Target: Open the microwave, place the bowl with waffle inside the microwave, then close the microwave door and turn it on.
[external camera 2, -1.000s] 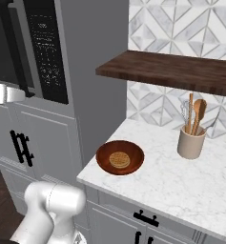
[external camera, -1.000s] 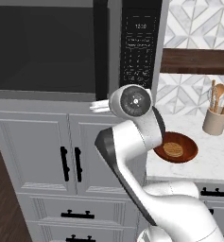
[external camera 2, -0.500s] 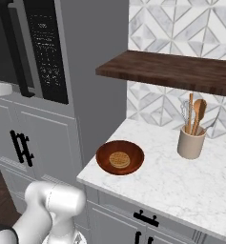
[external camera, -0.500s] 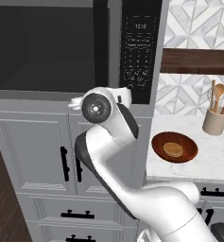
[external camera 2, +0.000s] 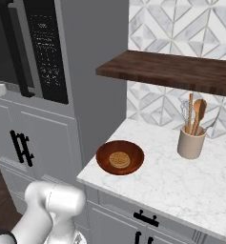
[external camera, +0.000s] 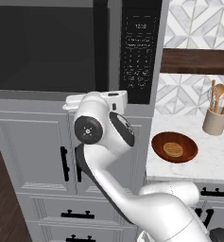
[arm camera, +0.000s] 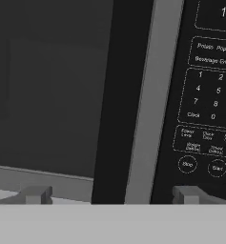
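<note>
The microwave (external camera: 75, 47) is built in above the grey cabinets, its door (external camera: 42, 47) shut. In the hand view the black bar handle (arm camera: 119, 95) stands straight ahead, with the dark window (arm camera: 47, 81) to its left and the control panel (arm camera: 205, 105) to its right. My gripper (arm camera: 112, 195) is open, with one fingertip on each side of the handle's lower end and a little short of it. The white hand (external camera: 108, 98) hovers just below the door's lower right corner. The reddish-brown bowl (external camera: 186, 146) sits on the counter with the waffle (external camera: 172, 149) in it, also seen as bowl (external camera 2: 105, 159) and waffle (external camera 2: 119, 159).
A beige cup of wooden spoons (external camera 2: 190, 141) stands at the back of the marble counter (external camera 2: 190, 186). A dark wooden shelf (external camera 2: 171, 71) hangs above it. Grey cabinet doors with short black handles (external camera: 64, 163) lie below the microwave.
My arm has swung left and forward, bringing the hand up under the microwave's door by the handle. The bowl and waffle have stayed put.
</note>
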Controlling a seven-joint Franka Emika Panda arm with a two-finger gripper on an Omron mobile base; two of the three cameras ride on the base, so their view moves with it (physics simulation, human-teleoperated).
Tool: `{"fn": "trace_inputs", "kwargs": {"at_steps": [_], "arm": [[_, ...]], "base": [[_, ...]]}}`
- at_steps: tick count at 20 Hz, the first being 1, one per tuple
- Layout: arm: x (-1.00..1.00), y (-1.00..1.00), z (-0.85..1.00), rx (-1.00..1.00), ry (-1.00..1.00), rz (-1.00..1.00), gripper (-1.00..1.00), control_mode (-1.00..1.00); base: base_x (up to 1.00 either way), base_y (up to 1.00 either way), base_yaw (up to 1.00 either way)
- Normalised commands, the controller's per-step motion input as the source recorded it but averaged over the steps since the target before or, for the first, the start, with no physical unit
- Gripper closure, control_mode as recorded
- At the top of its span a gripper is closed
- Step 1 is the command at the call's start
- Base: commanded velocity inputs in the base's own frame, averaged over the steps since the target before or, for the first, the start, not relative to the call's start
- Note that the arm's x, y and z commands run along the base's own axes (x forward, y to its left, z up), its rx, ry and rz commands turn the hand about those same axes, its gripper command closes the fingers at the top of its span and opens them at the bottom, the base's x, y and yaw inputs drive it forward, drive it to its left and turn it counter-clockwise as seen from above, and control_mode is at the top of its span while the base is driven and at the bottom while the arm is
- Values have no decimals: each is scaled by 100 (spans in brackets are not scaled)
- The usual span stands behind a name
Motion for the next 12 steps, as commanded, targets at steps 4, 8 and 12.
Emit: {"fn": "trace_inputs", "kwargs": {"at_steps": [4,8,12], "arm": [[19,-2,30,0,-11,0,-100,-100],[1,-18,18,0,-17,0,-100,-100],[8,-2,1,0,-5,0,-100,-100]], "base": [[0,0,0],[0,0,0],[0,0,0]]}}
